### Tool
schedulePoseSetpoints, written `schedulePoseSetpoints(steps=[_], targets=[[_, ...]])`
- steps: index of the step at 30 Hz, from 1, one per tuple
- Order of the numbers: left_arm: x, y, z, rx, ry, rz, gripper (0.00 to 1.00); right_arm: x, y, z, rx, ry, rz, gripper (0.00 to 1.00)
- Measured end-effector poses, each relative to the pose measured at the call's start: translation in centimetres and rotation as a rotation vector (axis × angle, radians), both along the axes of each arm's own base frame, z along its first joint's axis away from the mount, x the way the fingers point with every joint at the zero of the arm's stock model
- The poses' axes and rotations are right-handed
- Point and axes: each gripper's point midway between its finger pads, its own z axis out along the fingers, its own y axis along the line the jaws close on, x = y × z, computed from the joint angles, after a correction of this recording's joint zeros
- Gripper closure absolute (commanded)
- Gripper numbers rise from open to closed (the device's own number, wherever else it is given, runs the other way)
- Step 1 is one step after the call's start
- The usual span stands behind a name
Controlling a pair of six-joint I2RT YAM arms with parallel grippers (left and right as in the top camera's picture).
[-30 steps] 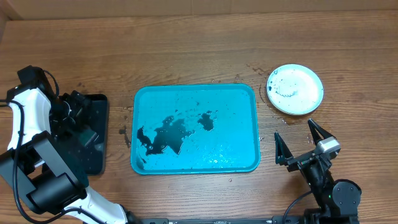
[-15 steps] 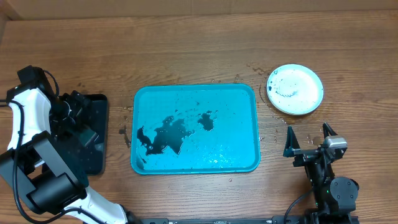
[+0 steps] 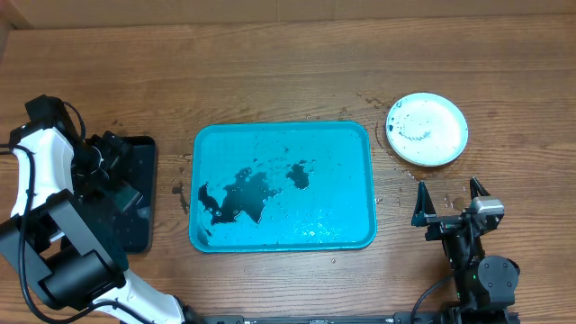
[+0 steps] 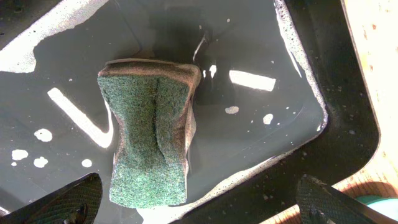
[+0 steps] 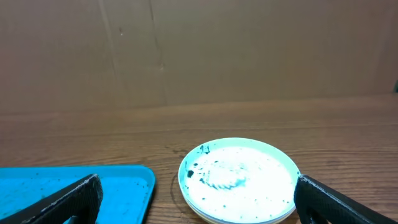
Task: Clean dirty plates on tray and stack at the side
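The turquoise tray (image 3: 364, 144) lies mid-table with black smears and no plates on it; its corner shows in the right wrist view (image 5: 74, 186). A stack of plates (image 3: 427, 129) sits on the table to its right, the pale mint-rimmed one on top with small black specks (image 5: 239, 180). The plates beneath are mostly hidden. My right gripper (image 3: 447, 203) is open and empty, just in front of the stack. My left gripper (image 3: 106, 166) is open over the black tray, a green sponge (image 4: 152, 130) lying in water below its fingers (image 4: 199, 202).
The small black tray (image 3: 139, 193) holding water and the sponge stands at the left edge; its rim shows in the left wrist view (image 4: 348, 112). Water droplets dot the wood around the turquoise tray. A brown cardboard wall (image 5: 199, 50) runs along the table's far side.
My right gripper has swung right and squared up to face the plate stack, then held still. The left arm has not moved.
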Motion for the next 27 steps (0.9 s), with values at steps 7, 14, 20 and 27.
schedulePoseSetpoints(steps=[7,14,20,27], targets=[[0.0,0.0,0.0,0.000,0.000,0.000,0.00,0.0,0.0,0.0,0.000,0.000,0.000,0.00],[-0.1,-0.1,0.0,-0.002,0.003,-0.001,0.00,0.0,0.0,0.0,0.000,-0.001,0.000,0.00],[0.1,-0.6,4.2,0.039,-0.097,-0.010,0.00,0.0,0.0,0.0,0.000,0.000,0.000,0.00],[2.1,-7.1,13.1,0.201,-0.422,-0.292,0.00,0.0,0.0,0.0,0.000,0.000,0.000,0.00]])
